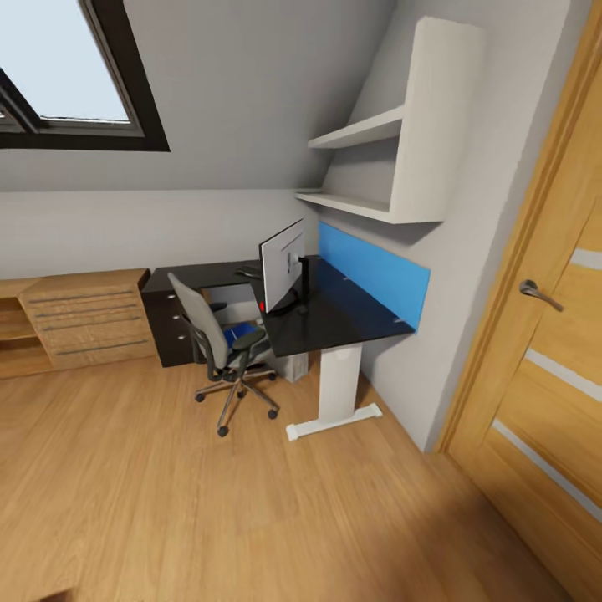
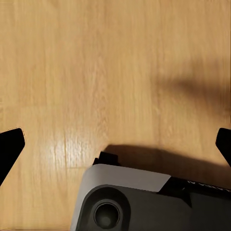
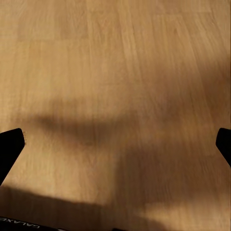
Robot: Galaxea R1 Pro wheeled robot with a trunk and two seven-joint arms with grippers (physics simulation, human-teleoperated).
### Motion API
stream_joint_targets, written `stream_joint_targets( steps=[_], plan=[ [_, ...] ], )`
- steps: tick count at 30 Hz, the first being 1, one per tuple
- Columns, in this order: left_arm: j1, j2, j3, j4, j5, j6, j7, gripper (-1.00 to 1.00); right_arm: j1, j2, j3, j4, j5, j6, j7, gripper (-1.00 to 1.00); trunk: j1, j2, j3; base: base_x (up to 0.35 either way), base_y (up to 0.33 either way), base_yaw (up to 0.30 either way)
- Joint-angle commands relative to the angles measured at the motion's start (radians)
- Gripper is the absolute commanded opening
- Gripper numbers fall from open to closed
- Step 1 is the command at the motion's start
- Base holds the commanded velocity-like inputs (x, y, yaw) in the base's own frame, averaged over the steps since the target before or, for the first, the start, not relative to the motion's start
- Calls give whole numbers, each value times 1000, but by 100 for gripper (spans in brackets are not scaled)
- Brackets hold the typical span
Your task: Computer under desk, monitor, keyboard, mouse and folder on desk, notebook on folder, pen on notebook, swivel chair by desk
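Note:
The black-topped desk (image 1: 351, 322) stands against the right wall across the room. The monitor (image 1: 283, 266) is upright on it, seen from the side. The grey swivel chair (image 1: 211, 330) is pulled up at the desk's inner corner, with a blue flat folder (image 1: 243, 329) on its seat. A grey box under the desk looks like the computer (image 1: 294, 366). A small dark thing (image 1: 248, 272) lies on the desk behind the monitor, too far to name. Keyboard, mouse, notebook and pen are out of view. My left gripper (image 2: 115, 147) and right gripper (image 3: 115, 147) hang open over bare wood floor.
A light-wood chest (image 1: 84, 322) lines the far wall beside the desk's black drawer unit (image 1: 167, 328). White shelves (image 1: 376, 167) and a blue panel (image 1: 372, 272) hang above the desk. A wooden door (image 1: 543, 334) is close on the right. My own base (image 2: 144, 202) shows below the left gripper.

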Motion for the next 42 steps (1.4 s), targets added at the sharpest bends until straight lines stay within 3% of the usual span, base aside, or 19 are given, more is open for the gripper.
stream_joint_targets(
  steps=[1,37,42],
  plan=[
    [0,0,-1,0,10,-2,1,100,-1,0,2,1,5,-2,-5,100,0,-1,-1,0,-11,279],
    [0,-6,-11,-7,11,-2,-2,100,-1,-3,-1,-5,4,-4,-5,100,0,-1,-1,0,0,279],
    [0,-5,-9,-4,13,-1,-1,100,-1,-4,-1,-7,4,-4,-5,100,19,-36,-17,0,0,235]
  ],
)
